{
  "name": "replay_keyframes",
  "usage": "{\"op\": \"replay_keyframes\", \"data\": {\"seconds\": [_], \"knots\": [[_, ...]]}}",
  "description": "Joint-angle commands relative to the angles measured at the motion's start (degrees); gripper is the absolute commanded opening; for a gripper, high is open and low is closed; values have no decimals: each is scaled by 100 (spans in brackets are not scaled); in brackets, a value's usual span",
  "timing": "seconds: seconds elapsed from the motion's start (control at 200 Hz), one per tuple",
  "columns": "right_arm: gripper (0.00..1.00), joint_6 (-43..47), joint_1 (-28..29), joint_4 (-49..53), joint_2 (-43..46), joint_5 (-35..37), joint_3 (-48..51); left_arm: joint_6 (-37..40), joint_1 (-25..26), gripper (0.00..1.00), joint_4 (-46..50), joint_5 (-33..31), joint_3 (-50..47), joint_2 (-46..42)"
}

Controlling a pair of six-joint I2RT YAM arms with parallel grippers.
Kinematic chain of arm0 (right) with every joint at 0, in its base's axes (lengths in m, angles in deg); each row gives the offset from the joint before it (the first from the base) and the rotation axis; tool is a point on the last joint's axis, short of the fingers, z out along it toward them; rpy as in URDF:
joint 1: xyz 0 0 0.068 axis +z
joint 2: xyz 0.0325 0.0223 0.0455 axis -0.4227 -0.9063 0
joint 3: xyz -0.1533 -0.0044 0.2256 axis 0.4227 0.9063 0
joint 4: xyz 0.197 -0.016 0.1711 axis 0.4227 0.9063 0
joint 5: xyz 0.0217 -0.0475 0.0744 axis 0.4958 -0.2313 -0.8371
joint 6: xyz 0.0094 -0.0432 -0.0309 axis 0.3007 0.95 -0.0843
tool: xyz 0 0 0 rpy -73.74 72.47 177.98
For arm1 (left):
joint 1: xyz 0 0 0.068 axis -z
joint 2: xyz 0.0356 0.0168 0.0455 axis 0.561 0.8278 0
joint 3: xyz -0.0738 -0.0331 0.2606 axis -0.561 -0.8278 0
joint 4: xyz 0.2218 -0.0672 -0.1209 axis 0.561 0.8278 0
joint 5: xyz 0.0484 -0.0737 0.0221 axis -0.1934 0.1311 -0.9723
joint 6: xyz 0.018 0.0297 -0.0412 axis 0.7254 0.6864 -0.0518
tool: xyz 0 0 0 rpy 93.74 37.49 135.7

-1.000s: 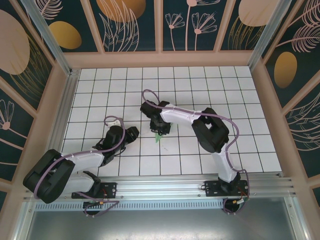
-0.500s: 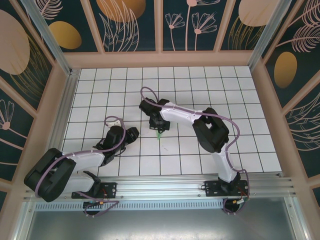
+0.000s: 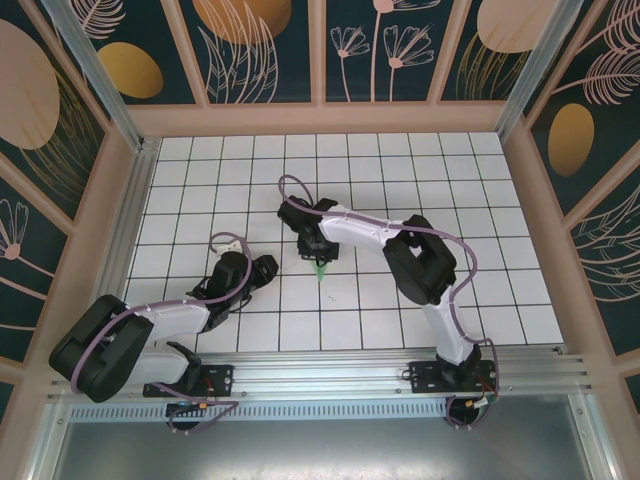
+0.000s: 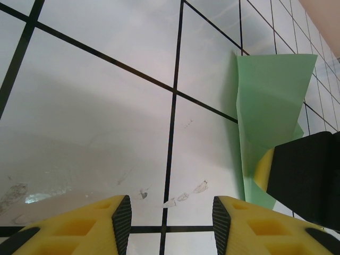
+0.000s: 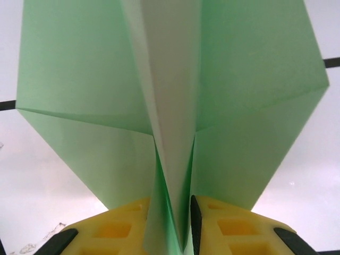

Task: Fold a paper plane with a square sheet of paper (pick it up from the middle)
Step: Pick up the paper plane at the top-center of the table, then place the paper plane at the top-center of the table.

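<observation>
Up close, right gripper (image 5: 172,210) pinches keel of the paper plane (image 5: 249,101)

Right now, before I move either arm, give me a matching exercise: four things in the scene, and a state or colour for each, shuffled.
Things:
1. left gripper
2. right gripper
3. paper plane
4. table

States:
A. white tiles, black lines
B. pinching the centre fold
C. open, nothing between its fingers
D. pale green, creased

Pairs: 1-C; 2-B; 3-D; 4-A
</observation>
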Motion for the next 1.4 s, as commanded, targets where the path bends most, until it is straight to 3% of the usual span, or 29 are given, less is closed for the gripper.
{"op": "replay_keyframes", "data": {"seconds": [0.0, 0.095, 0.255, 0.38, 0.48, 0.651, 0.871, 1.106, 1.391], "knots": [[26, 204, -16, -1, -245, 209, -149, 40, -32, 47, 20, 53, 103, 40], [24, 196, -27, 56, -277, 288, -156, 16, -28, 48, 24, 50, 103, 39], [6, 298, -29, 58, -64, 621, -193, -15, -28, 51, 151, 40, 162, 7], [4, 806, -134, -227, 405, 1128, -97, 73, -36, 56, 529, -70, 378, -74], [3, 1401, -543, -643, 655, 1176, 136, 186, -96, 65, 910, -187, 600, -149], [2, 2660, -1485, -1674, 642, 143, 577, 353, -369, 76, 1428, -241, 968, -264], [4, 3343, -2125, -1547, -16, -413, 91, 529, -669, 84, 1906, -237, 1389, -267], [8, 3376, -2327, -1305, -330, -527, -151, 511, -705, 87, 2033, -265, 1510, -188], [20, 3340, -2372, -1183, -392, -565, -223, 490, -704, 89, 2022, -206, 1510, -89]]}}
